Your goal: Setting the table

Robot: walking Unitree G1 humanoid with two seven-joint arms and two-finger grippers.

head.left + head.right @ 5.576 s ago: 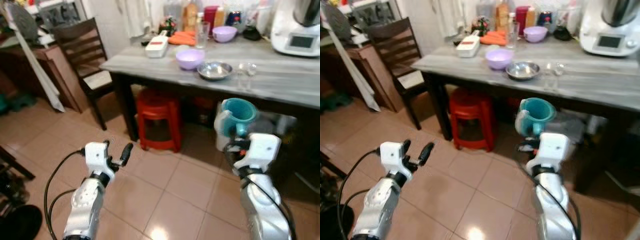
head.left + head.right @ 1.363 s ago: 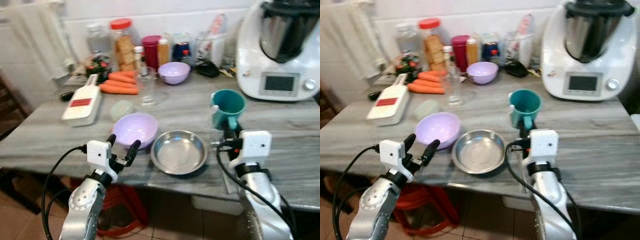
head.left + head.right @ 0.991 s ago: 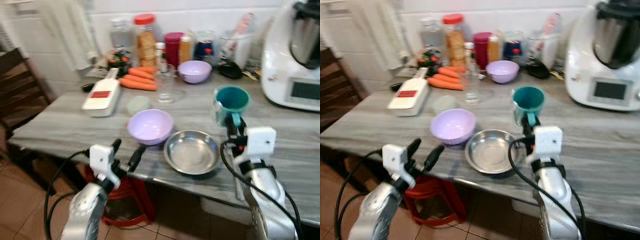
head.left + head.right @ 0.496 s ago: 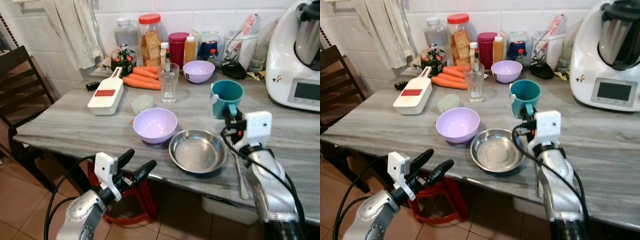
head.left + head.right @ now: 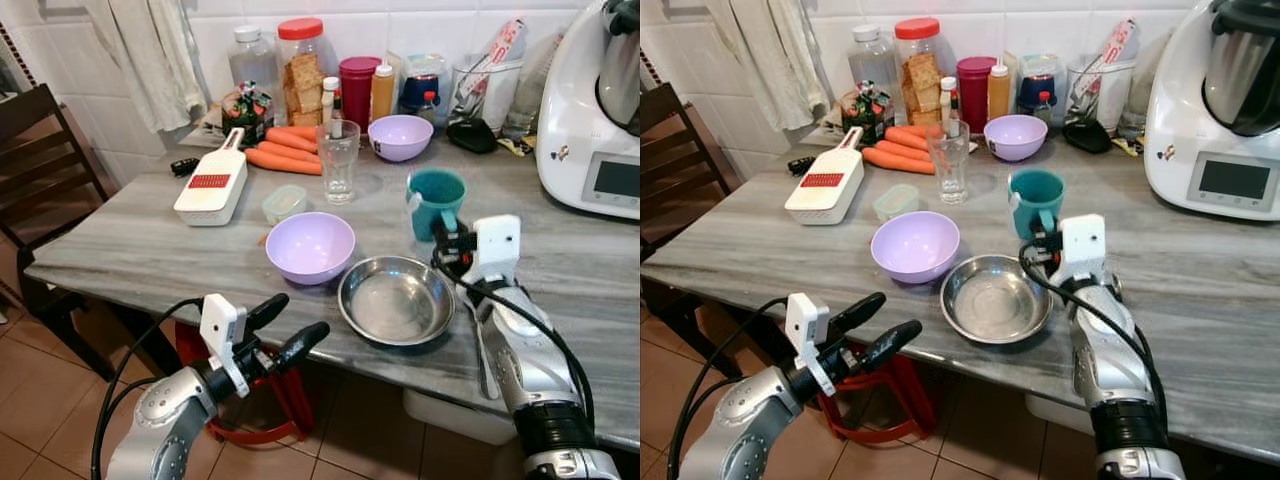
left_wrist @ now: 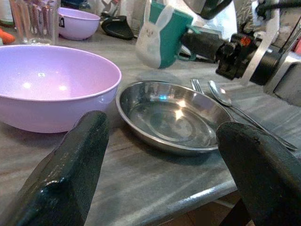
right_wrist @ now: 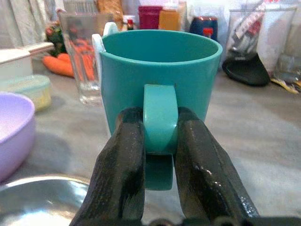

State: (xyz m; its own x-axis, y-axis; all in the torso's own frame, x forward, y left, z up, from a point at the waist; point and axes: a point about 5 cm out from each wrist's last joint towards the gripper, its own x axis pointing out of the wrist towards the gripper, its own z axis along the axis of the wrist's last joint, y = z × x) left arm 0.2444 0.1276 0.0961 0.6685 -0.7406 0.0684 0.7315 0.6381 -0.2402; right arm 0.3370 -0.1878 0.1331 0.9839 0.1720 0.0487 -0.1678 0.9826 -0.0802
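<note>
The right gripper [image 7: 160, 141] pinches the handle of the teal plastic mug [image 5: 436, 201] between its two black fingers [image 7: 123, 155]; the mug stands upright at the grey marble-patterned table [image 5: 120, 250], just behind the shallow round steel dish [image 5: 394, 299] (whether its base touches the surface cannot be told); a metal spoon [image 6: 225, 96] and fork lie just beside the dish; the lilac plastic bowl [image 5: 309, 246] sits beside the dish; the left gripper [image 5: 285, 330] hovers spread wide, empty, before the table edge.
</note>
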